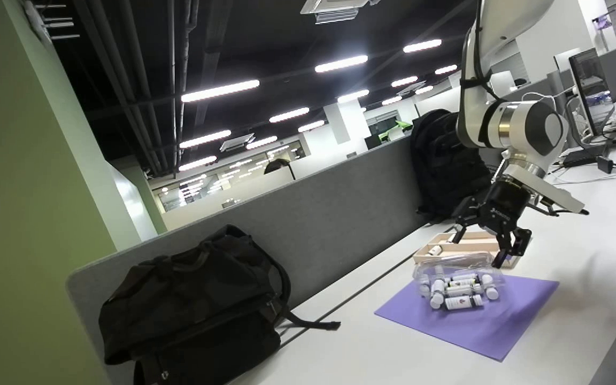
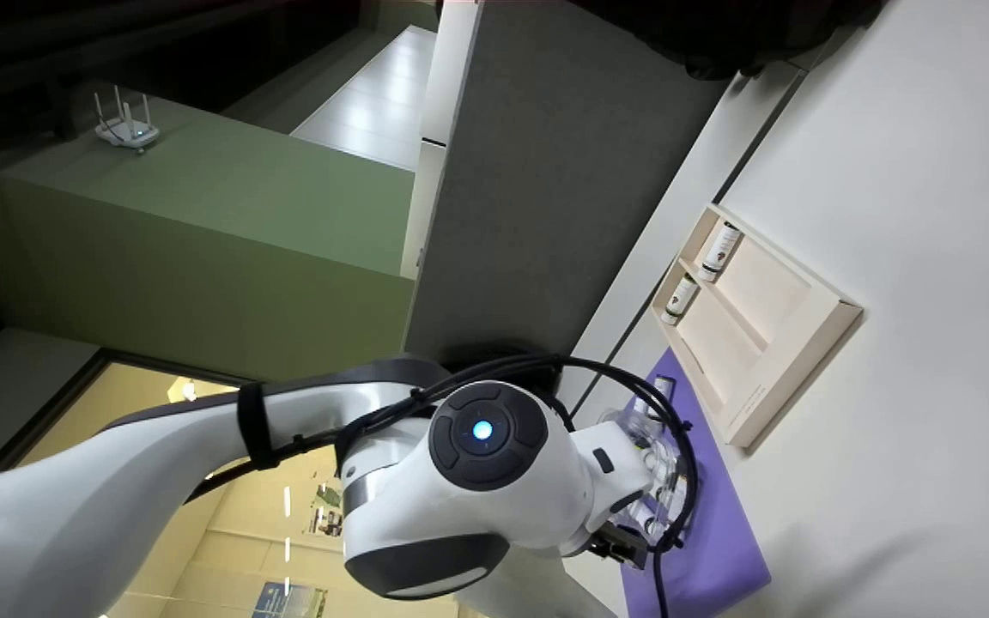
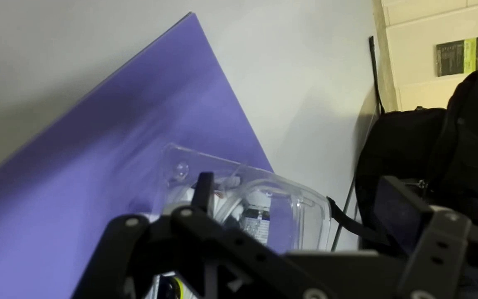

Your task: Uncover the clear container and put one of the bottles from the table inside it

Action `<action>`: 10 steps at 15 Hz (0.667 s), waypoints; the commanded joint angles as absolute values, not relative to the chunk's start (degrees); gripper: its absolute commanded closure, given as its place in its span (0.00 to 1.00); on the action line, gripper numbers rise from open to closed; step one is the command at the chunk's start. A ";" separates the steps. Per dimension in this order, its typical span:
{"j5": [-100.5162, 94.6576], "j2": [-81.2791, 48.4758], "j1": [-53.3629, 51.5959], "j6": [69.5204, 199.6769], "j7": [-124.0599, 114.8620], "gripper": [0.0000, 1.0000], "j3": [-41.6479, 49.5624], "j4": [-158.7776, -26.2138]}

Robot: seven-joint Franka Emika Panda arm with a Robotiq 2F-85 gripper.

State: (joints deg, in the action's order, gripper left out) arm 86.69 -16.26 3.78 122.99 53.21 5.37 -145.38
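The clear container (image 1: 455,262) is at the lower right of the frame in an exterior view, on the purple mat (image 1: 495,337). Its long axis runs nearly level there, the upper edge rising slightly to the right; in the wrist view its rim slants from mid-frame down towards the right. Small white bottles (image 1: 462,302) cluster at it, though whether all are inside or some are seen through the plastic, I cannot tell. The frontmost lies on its side, almost level, white cap to the right. In an exterior view, two bottles in the tan tray (image 2: 791,371) slant from lower left to upper right.

The gripper (image 1: 475,252) points down at the container's upper edge, jaws spread wide. In the wrist view one finger (image 3: 204,193) overlaps the clear plastic; the finger at the right stands apart from the rim. Contact between the nearer finger and plastic is unclear.
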 commanded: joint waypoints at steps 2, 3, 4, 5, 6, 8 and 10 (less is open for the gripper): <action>89.88 -9.93 3.89 123.52 56.94 0.00 6.04 -150.06; 90.23 -8.89 3.88 123.85 57.82 0.00 6.19 -150.98; 90.83 -7.90 3.96 123.99 58.70 0.00 6.34 -151.77; 91.17 -6.91 4.08 124.08 59.52 0.00 6.51 -152.63; 91.61 -5.91 4.18 124.10 60.21 0.00 6.67 -153.45; 91.90 -4.07 4.48 124.18 61.55 0.00 7.10 -154.89; 92.15 -2.66 5.12 124.22 62.20 0.00 7.58 -155.71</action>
State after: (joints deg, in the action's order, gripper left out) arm 91.16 -7.04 4.19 123.65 61.20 6.89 -152.83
